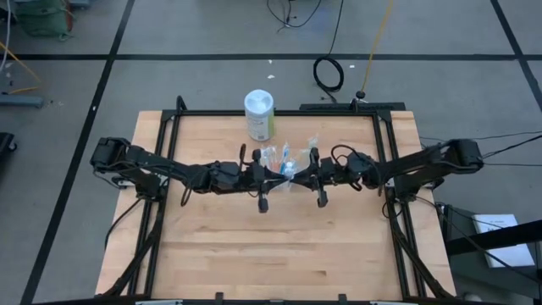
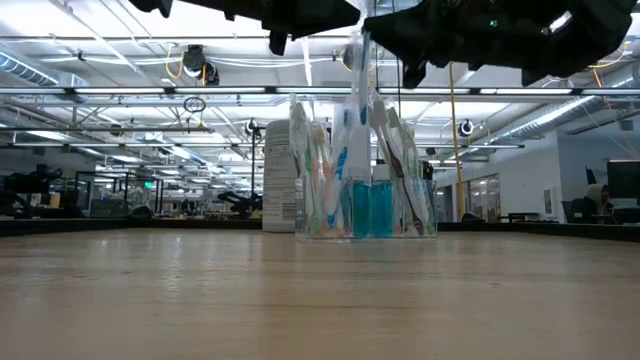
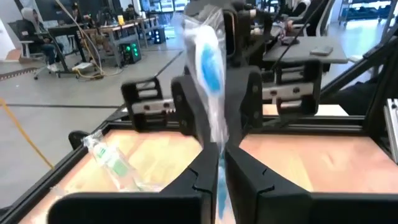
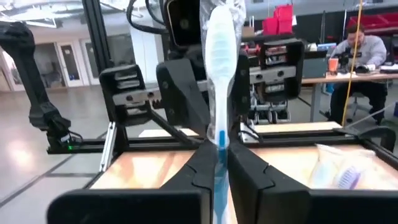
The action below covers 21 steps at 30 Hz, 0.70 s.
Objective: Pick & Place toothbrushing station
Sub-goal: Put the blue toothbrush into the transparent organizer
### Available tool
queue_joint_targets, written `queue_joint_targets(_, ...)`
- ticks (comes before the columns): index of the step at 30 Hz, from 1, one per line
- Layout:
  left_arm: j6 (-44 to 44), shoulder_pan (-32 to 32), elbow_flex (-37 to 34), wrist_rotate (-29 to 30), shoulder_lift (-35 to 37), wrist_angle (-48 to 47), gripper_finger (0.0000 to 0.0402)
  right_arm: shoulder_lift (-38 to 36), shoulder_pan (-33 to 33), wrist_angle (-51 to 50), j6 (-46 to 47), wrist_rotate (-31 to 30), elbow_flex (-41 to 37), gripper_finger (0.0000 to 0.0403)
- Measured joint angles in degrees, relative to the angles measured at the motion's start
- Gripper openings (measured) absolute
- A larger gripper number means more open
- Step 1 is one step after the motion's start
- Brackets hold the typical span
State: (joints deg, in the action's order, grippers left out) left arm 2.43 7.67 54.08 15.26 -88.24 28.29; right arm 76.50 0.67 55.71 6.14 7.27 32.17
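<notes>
The clear cup (image 2: 365, 205) stands on the table's far middle, full of wrapped toothbrushes (image 2: 320, 170) and teal tubes (image 2: 372, 208). My two grippers meet nose to nose just above it: my left gripper (image 3: 219, 146) comes from the table's left and my right gripper (image 4: 217, 144) from the right. Both are shut on one wrapped blue-and-white toothbrush (image 4: 219, 56), which stands upright between them with its head up. In the low view its lower part is lost among the other brushes. I cannot tell whether it still reaches into the cup. My left gripper pinches the toothbrush's handle (image 3: 219, 171) between its two fingers, wrapper and all. The fingers come in level from the table's left and lie across the upright brush, and the head (image 3: 208, 62) stands above them. My right gripper pinches the same handle (image 4: 219, 158) between its two fingers. It comes in about level from the table's right, across the brush, and the wrapped head (image 4: 217, 37) rises above the fingers.
A white-lidded, green-labelled canister (image 1: 259, 114) stands just beyond the cup toward the far left. More wrapped brush tops (image 4: 339, 171) stick up beside the grippers. Black frame rails (image 1: 165, 161) run along the table's sides, and bare wood (image 1: 279, 254) fills the near half.
</notes>
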Motion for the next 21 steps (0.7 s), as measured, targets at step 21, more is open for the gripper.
queue_joint_targets(21, -0.1, 0.0, 0.0, 0.3, 0.0, -2.6, 0.0145, -20.6, 0.2, -23.0, -4.0, -31.6, -6.8, 0.0019)
